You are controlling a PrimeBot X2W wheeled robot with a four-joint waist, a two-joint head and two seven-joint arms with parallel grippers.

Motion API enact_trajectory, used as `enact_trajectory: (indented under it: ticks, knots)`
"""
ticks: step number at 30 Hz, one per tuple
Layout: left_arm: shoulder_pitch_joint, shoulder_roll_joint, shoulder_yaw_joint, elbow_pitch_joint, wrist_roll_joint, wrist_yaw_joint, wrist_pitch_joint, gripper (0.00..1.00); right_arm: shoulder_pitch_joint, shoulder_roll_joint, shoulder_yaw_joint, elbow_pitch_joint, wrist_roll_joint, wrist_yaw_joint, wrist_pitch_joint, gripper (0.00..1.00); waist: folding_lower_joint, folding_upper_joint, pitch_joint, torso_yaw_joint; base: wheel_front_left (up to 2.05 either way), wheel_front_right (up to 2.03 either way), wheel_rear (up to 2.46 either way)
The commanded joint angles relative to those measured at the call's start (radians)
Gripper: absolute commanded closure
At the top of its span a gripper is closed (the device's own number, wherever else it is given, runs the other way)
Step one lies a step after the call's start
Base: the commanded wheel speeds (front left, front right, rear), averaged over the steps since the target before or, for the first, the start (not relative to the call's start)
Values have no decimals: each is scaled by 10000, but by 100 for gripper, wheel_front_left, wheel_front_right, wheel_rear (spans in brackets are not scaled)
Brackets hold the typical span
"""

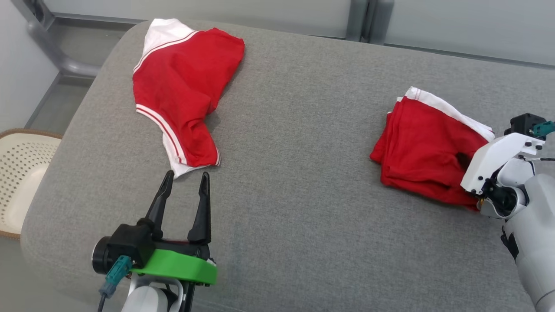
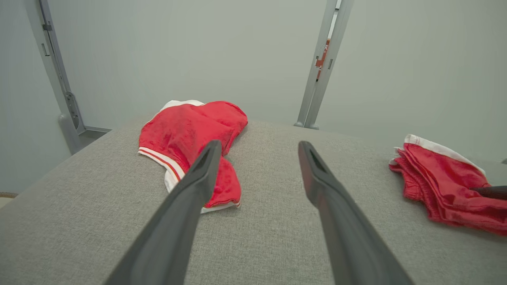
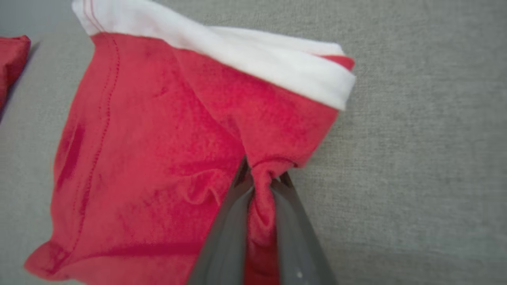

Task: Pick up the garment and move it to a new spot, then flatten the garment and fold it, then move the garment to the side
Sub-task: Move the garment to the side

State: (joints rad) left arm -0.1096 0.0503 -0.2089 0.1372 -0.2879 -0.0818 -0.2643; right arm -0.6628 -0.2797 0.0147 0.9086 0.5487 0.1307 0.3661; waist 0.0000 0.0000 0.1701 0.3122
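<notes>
Across the scene, a wide grey woven-fabric bench (image 1: 303, 208) with rounded corners and a soft padded edge. Behind it, pale grey-green wall panels (image 2: 198, 51), split by a slim grey metal upright (image 2: 321, 67). Past the far left corner, a thicker grey tubular frame (image 1: 47, 47) bending down towards the floor. Low beside the bench's left edge, a cream perforated object with a brown rim (image 1: 21, 173) (chair seat or basket, hard to tell).

On the right part of the bench, the red jersey-style shirt with a white sleeve band (image 1: 425, 147), bunched in loose layers and resting on the fabric. Gripped at its near right edge by the right pincer (image 3: 263, 176), drawn narrow with a twisted ridge of red cloth squeezed in between.

Towards the far left corner, well apart from the shirt, a second red cloth piece with white red-striped trim (image 1: 182, 86), lying crumpled. Just beside its near white hem, the left pincer (image 1: 187, 175), spread wide and holding nothing, pointing up the bench towards that piece.
</notes>
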Motion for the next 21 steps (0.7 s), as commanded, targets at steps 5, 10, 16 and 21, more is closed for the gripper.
enact_trajectory:
  ticks: [5,10,16,21]
  knots:
    - [-143,5,-172,-63,180,-105,0,0,59,-131,200,-142,177,-1,-570,100,0,0,-459,-1246,0,0,0]
    - [-269,6,-461,-96,170,-177,-2,0,138,-127,513,-286,426,-1,-805,100,0,0,-569,-2330,0,0,0]
    - [-471,12,-969,-6,282,-248,0,0,229,-223,900,-497,781,-1,-981,100,0,0,-525,-3672,0,0,0]
    - [-691,20,-1318,90,340,-314,0,0,210,-309,1149,-718,1095,-1,-1162,100,0,0,-354,-4547,0,0,0]
